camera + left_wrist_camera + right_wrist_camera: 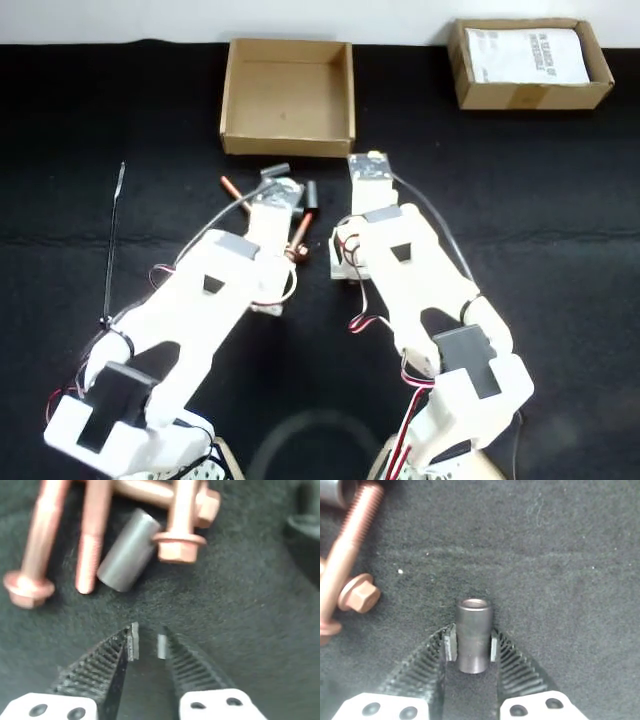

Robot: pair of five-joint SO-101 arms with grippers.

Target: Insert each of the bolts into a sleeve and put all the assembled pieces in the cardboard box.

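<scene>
Right end effector (472, 648) clamps a sleeve (474, 622); left end effector (147, 644) slightly parted, empty; print on sheet (527, 55) unreadable.

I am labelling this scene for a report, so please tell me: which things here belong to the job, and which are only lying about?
Job: copper bolts, loose sleeve, sleeve held in right gripper, empty cardboard box.
Lying about: second box holding a printed sheet, thin black strip.
</scene>
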